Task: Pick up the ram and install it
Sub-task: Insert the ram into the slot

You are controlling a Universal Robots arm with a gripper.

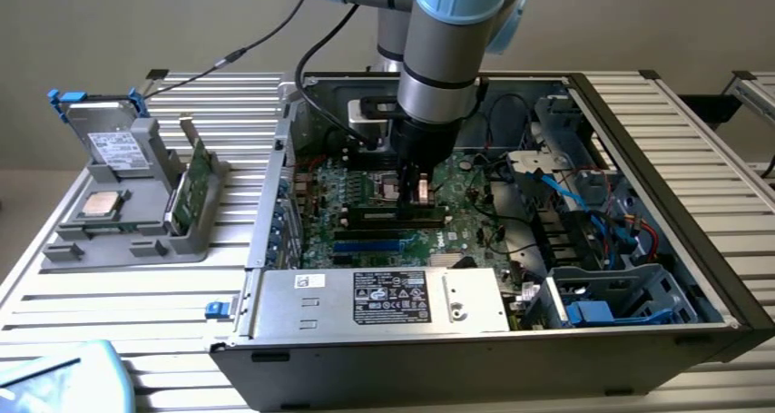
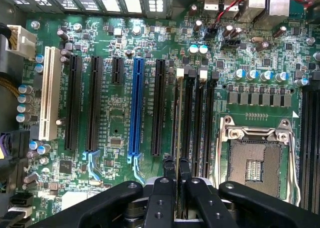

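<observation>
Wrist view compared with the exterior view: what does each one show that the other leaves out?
Wrist view: the ram edge-on, clamped between the fingers over the black memory slots, and a white slot. Exterior view: the arm, the power supply and a grey parts tray on the exterior view's left. Both: the green motherboard and the fingers.

Claw [image 2: 177, 165] holding the ram [image 2: 178, 118] stands among close black slots [image 2: 198, 128] (CPU socket [image 2: 255, 160] beside).

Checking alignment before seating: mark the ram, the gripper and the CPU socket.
the ram [image 2: 178, 118], wrist view, on its thin edge, seen edge-on.
the gripper [image 2: 175, 167], wrist view, midway between its fingertips, shut on the ram.
the CPU socket [image 2: 254, 167], wrist view, on its open pin field.
</observation>
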